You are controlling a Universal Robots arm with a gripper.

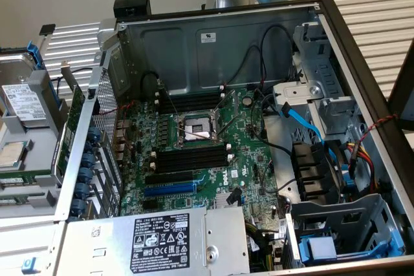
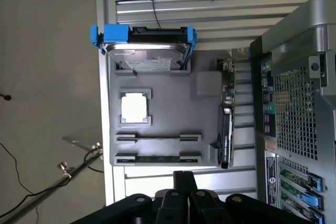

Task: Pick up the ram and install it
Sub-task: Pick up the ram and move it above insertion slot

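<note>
The ram (image 2: 157, 158) is a long narrow dark green stick lying in the holder of the grey parts tray (image 2: 205, 108) that is nearest my gripper. From the exterior view it is a thin green strip (image 1: 26, 176) on the tray at the exterior view's left, outside the computer case. My gripper (image 2: 184, 176) hangs above the tray's edge just short of the ram, its black fingers shut together with nothing between them. The motherboard (image 1: 249, 150) lies in the open case, with long black memory slots (image 1: 191, 158) beside the processor socket (image 1: 197, 127).
The tray also carries a hard drive in a blue bracket (image 2: 144, 48), a processor chip (image 2: 134, 107), a second ram stick in its holder (image 2: 157, 137) and an upright expansion card (image 2: 227, 124). The case wall (image 1: 90, 134) stands between tray and motherboard. Cables (image 1: 304, 124) cross the case.
</note>
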